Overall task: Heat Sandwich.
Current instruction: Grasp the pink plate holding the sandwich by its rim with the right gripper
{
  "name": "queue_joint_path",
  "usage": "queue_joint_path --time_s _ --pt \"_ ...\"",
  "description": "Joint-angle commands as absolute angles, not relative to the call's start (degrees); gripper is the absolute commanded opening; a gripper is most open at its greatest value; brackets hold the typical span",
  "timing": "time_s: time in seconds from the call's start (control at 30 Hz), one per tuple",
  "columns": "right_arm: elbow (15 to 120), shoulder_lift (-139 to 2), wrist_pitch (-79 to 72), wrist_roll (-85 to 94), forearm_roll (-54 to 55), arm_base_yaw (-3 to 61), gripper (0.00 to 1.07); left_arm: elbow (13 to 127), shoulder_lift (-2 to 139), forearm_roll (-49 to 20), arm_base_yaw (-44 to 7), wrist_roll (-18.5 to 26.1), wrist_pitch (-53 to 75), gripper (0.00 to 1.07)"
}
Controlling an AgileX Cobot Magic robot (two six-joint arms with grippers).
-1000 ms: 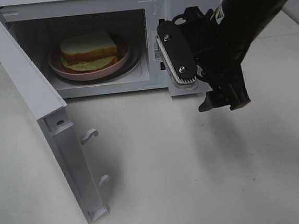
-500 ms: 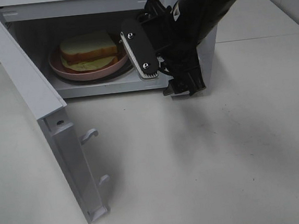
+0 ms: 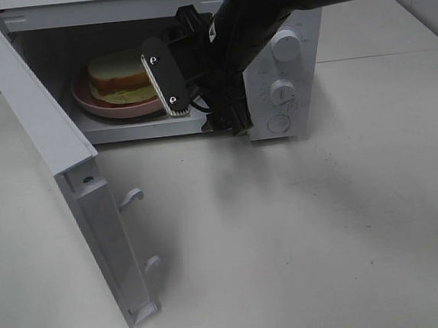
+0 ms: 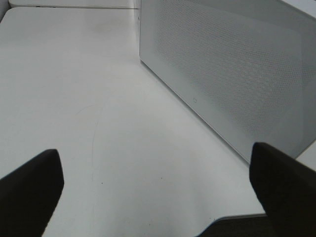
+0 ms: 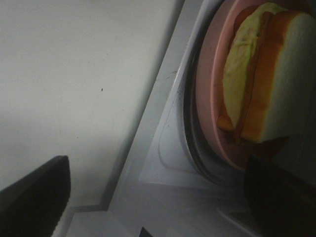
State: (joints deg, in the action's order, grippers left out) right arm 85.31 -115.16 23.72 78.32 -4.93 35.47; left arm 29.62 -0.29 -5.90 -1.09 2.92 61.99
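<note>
Thick white-bread sandwich (image 3: pixel 123 72) sits on the round pink plate (image 3: pixel 99 108) inside the open white microwave (image 3: pixel 303 68). Right gripper (image 3: pixel 197 104), jaws wide, is at the cavity mouth just beside it. Left gripper (image 4: pixel 158 197) is wide too, over the worktop (image 4: pixel 98 98).

And there was the pale worktop (image 3: pixel 311 248), faint scuffs across it, carrying just one thing directly: a white microwave (image 3: pixel 293 65) that sat at the far side, its door (image 3: pixel 53 148) swung wide open, out toward the near left.
</note>
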Motion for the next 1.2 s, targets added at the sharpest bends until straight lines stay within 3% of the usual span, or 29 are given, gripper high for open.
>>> queue_joint_path --time_s 0.03,0.97,1.2 --pt "88.46 -117.86 23.43 78.61 -4.98 35.58 0.91 29.45 -0.57 -6.36 -0.97 2.69 61.25 0.97" --pt "116.94 -139.34 31.23 77.64 -3.5 34.78 0.88 29.45 -0.57 -6.36 -0.97 2.69 61.25 0.97" --pt "119.86 -141.0 31.23 77.35 -3.44 34.72 0.87 29.45 -0.57 -6.36 -0.97 2.69 61.25 0.97"
